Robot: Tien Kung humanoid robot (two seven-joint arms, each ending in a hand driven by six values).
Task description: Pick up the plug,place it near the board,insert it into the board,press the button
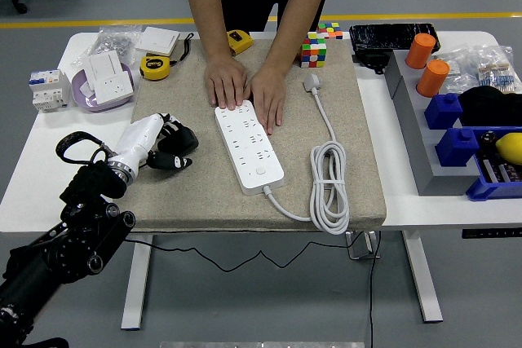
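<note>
A white power strip (249, 143) lies slantwise on the beige mat (196, 193). A person at the far side presses both hands (246, 87) flat on its far end. Its white cable (330, 193) is coiled on the right and ends in a white plug (311, 82). A small black plug (181, 141) lies on the mat left of the strip. My left hand (167, 146), white-backed with black fingers, has its fingers curled around that black plug. The plug is partly hidden by the fingers.
A purple bowl (90, 100) holding a white socket, a breaker (47, 89) and a yellow tape measure (155, 67) sit at the back left. A colour cube (314, 50) stands near the mat's far edge. A grey bin (412, 132), orange cylinders (427, 63) and blue boxes (457, 128) fill the right.
</note>
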